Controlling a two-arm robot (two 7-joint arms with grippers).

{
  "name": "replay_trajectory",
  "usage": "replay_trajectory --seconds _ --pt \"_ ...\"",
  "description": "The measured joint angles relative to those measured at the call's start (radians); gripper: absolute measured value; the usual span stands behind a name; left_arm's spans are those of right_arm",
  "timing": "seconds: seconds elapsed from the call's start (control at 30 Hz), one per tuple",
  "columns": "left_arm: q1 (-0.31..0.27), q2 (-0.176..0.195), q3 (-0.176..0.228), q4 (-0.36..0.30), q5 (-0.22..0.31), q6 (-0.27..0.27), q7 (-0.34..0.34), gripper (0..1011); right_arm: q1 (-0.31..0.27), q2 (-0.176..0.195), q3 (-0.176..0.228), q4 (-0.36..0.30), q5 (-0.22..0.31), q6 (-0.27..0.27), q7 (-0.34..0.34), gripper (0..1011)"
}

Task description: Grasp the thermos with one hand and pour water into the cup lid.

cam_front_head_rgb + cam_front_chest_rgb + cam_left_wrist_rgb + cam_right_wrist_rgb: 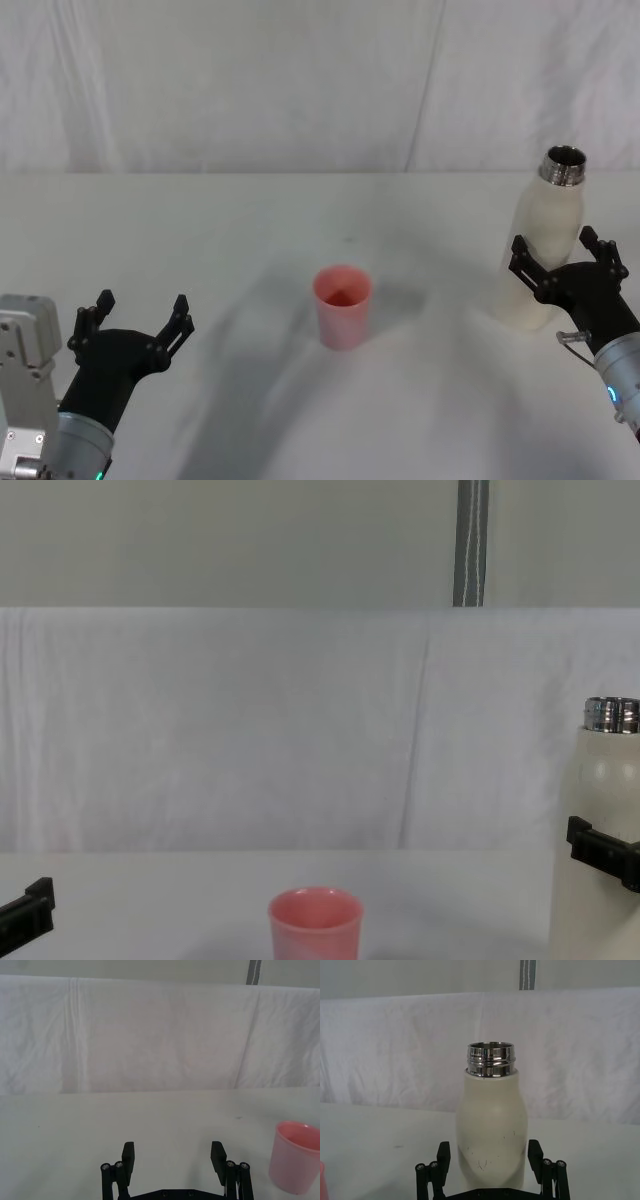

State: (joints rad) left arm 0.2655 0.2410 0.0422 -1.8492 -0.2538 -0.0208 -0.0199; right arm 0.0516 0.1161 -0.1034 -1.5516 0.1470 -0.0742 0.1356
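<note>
The cream-white thermos point(545, 250) stands upright and uncapped at the right of the table, its silver neck bare. My right gripper point(562, 252) is open just in front of its body, not yet around it; in the right wrist view the thermos point(491, 1125) fills the gap of the gripper point(489, 1152). The pink cup lid point(343, 305) stands upright mid-table, left of the thermos. My left gripper point(142, 305) hovers open and holds nothing at the near left, with the cup lid point(297, 1162) off to its side. Any water is hidden from view.
A white cloth covers the table point(230, 230) and hangs as a backdrop behind it. Bare cloth lies between the cup lid and each gripper. The chest view shows the cup lid point(315, 925) low in the middle and the thermos point(600, 830) at the right edge.
</note>
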Motion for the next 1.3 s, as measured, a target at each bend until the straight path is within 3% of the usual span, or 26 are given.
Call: replay_trajectory --seconds 1.3 --pt "0.0 0.0 0.0 0.0 0.0 0.0 0.0 1001 0.092 -0.01 0.001 0.123 0.011 -0.024 0.026 1000"
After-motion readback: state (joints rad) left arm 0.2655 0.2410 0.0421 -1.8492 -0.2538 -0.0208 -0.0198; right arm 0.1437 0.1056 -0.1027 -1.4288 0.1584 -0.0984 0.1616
